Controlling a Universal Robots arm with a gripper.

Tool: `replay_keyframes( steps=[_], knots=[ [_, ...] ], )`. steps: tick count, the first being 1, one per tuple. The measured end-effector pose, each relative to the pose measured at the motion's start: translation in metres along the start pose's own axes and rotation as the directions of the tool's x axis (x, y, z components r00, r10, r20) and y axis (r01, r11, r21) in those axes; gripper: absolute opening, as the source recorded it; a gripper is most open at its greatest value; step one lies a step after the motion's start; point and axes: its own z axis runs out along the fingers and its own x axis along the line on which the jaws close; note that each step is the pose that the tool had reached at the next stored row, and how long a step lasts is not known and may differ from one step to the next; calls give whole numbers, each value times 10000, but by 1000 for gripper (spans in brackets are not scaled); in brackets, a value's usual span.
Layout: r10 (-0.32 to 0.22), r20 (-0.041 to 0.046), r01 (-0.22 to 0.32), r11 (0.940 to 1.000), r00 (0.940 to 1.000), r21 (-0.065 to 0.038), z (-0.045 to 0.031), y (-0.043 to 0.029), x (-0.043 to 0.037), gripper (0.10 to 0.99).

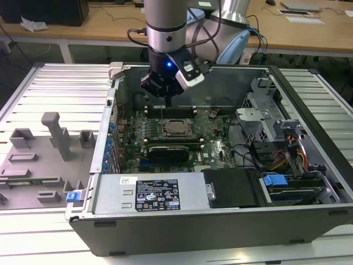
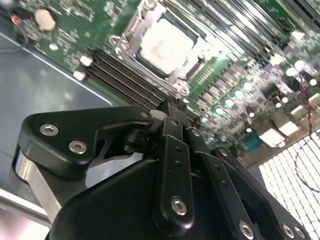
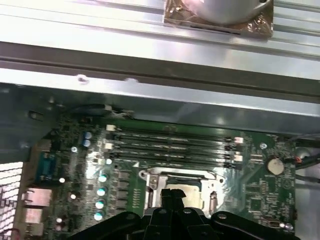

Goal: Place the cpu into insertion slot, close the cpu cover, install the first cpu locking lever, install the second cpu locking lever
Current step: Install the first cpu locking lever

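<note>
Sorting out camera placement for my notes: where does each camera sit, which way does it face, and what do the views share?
Exterior view: off the arm, raised beside the open computer case, looking down into it; the arm and end effector show.
First wrist view: on the arm, looking down past the end effector at the motherboard.
Second wrist view: on the arm, looking along the end effector's black links toward the motherboard.
Shared: all three show the cpu.
</note>
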Motion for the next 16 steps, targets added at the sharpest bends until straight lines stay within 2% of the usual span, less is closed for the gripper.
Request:
replay_keyframes(
  steps=[5, 8, 11, 12, 16],
  knots=[
    [4, 50, -3, 9999, 10000, -155, -4, 13, 145, 106],
    [12, 147, -6, 9992, 9999, -397, -10, 22, 255, 106],
    [26, 218, -11, 9978, 9998, -665, -11, 26, 305, 106],
    [28, 223, -13, 9975, 9997, -703, -10, 26, 306, 106],
    [32, 226, -15, 9973, 9997, -739, -5, 25, 307, 106]
  ],
)
